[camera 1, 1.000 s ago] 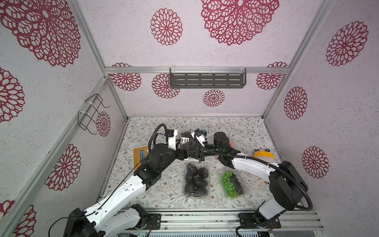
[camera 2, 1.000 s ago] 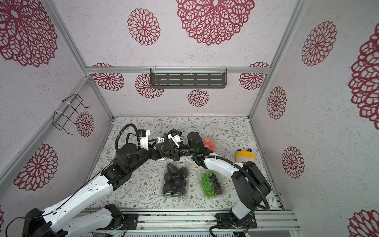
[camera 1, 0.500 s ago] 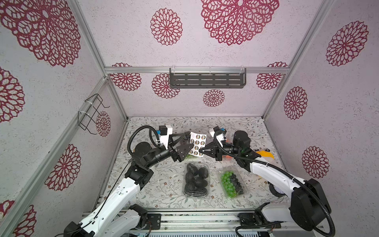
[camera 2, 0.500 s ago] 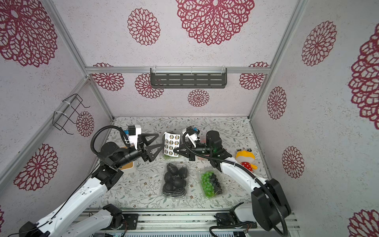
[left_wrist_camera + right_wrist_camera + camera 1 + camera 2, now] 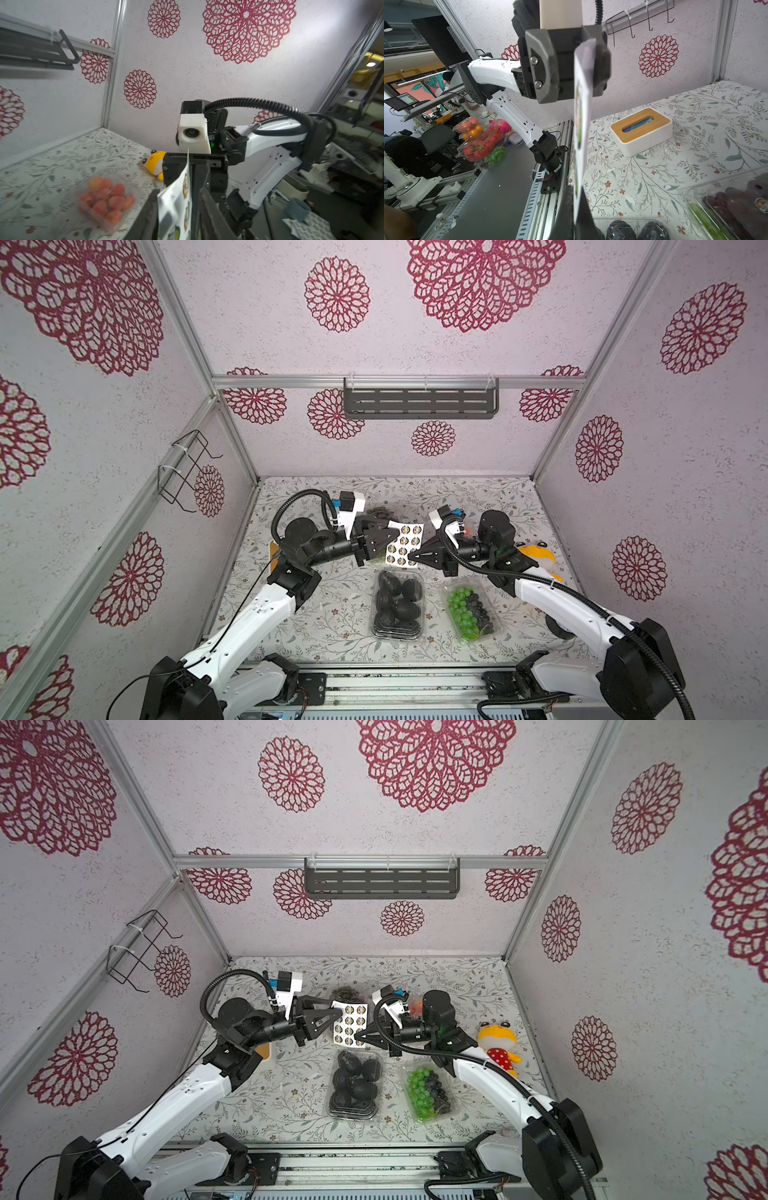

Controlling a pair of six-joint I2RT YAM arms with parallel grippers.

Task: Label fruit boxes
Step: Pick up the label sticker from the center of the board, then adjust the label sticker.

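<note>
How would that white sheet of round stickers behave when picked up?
Probably light and bendy: the white sheet of round stickers looks paper-thin edge-on. Pinched at one edge by the right end effector, it shows little droop, so likely springy, not limp.

White textured walls (image 5: 374,456) printed with crimson floral medallions (image 5: 432,438) meet at aluminium posts (image 5: 233,435) around a leaf-patterned tabletop (image 5: 490,497). A dark slotted shelf (image 5: 419,403) hangs on the far wall, and a black wire rack (image 5: 185,470) on the left wall.

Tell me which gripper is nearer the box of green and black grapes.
Right. The right gripper, pinching the sticker sheet, hangs just behind the grape box; the left gripper is farther off, across the sheet.
</note>
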